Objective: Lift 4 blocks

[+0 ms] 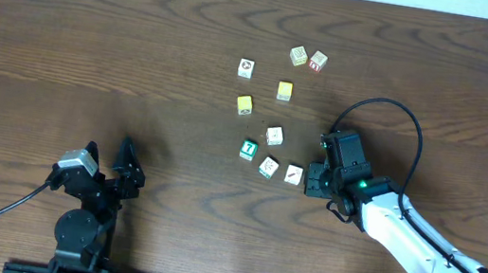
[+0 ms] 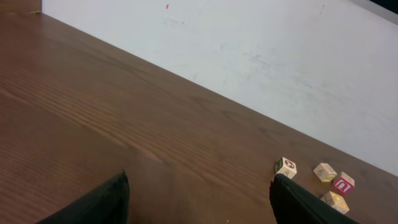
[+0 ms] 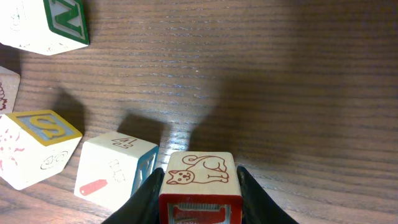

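We judge a set-down is in hand: the right gripper [image 3: 199, 179] is clamped on the red-edged cube [image 3: 200, 169], at the five o'clock edge of the cluster. The teal-edged cube [image 3: 115, 169] sits just beside it at nine o'clock, so the release calls for opening the fingers without knocking it. The left gripper [image 2: 200, 180] hangs spread wide, holding nothing. Whether the cube is off the table [image 3: 280, 74] we cannot tell, and from overhead the gripper hides it.

A dark brown wood-grain table [image 1: 68, 26] filled the scene. Ahead of the left gripper [image 2: 200, 183], its far edge met a plain white wall [image 2: 249, 56] bearing a tiny red mark [image 2: 166, 7] and faint scuffs. Ahead of the right gripper [image 3: 199, 186], soft light laid a pale sheen [image 3: 199, 118] across the grain.
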Controlling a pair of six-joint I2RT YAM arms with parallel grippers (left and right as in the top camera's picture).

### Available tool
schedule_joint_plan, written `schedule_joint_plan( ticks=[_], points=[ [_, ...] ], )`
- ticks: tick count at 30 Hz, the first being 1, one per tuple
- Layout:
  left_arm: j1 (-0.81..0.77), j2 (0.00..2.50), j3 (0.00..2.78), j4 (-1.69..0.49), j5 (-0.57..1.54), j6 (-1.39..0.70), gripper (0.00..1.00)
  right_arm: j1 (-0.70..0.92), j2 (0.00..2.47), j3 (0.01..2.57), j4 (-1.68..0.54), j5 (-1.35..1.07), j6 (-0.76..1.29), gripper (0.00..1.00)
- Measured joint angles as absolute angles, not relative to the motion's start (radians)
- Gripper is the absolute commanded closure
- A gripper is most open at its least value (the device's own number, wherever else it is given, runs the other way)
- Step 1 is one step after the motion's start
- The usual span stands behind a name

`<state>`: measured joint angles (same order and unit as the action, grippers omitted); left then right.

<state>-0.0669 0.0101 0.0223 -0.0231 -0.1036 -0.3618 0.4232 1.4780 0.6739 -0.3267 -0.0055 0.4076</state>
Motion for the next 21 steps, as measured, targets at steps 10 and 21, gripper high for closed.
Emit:
schedule_joint_plan(
  ticks=[10, 21],
  points=[
    [-0.067, 0.01, 0.022, -0.023, -0.104, -0.362, 0.27, 0.429, 1.51, 0.674, -0.298, -0.005, 0.416, 0.83],
    [-0.067, 0.01, 0.022, -0.023, -0.104, -0.362, 0.27, 0.429, 1.538, 0.677, -0.282, -0.005, 0.461, 0.65]
  ],
)
